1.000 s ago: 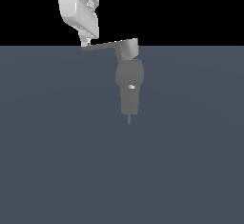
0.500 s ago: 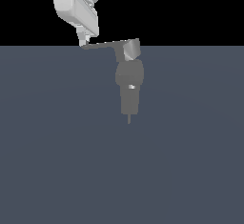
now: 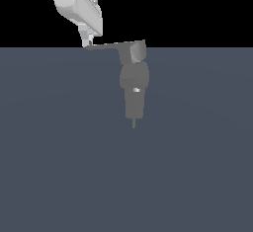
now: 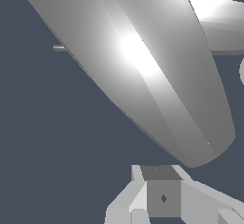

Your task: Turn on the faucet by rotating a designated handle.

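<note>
In the exterior view the grey faucet (image 3: pixel 134 90) stands upright in the middle, with a thin pin at its lower end. Its handle (image 3: pixel 106 46) is a long flat lever that sticks out from the blocky cap toward the exterior view's left. My white gripper (image 3: pixel 88 41) comes down from the top left, its fingertips pressed together against the lever's far tip. Nothing is held between them. In the wrist view the handle (image 4: pixel 143 70) fills most of the picture as a broad tapering blade, and my joined fingers (image 4: pixel 162 194) sit just beyond its rounded end.
A flat dark blue-grey floor (image 3: pixel 126 176) spreads around the faucet, under a black background. No other objects are in sight.
The gripper has crept slightly upward in the exterior view, and the handle's tip has swung a little with it. The faucet body has stayed put.
</note>
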Robot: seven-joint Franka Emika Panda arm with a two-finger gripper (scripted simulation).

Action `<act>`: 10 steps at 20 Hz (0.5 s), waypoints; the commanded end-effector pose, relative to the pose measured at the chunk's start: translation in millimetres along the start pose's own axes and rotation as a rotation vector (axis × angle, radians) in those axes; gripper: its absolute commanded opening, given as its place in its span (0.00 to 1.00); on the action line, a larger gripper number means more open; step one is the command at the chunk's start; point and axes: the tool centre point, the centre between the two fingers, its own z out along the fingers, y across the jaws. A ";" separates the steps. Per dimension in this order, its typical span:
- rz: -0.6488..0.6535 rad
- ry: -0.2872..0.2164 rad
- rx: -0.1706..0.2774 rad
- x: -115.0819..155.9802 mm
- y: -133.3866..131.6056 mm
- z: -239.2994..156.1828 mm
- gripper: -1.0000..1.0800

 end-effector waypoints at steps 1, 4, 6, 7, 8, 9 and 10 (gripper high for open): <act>0.009 0.003 -0.009 10.9 7.0 2.9 0.00; 0.009 0.003 -0.012 17.6 14.8 3.8 0.00; 0.009 0.004 -0.014 22.1 20.0 4.4 0.00; 0.010 0.004 -0.015 24.4 22.6 4.8 0.00; 0.010 0.004 -0.016 26.7 25.3 5.0 0.00; 0.010 0.004 -0.017 29.0 27.9 5.4 0.00; 0.010 0.004 -0.017 31.3 30.6 5.7 0.00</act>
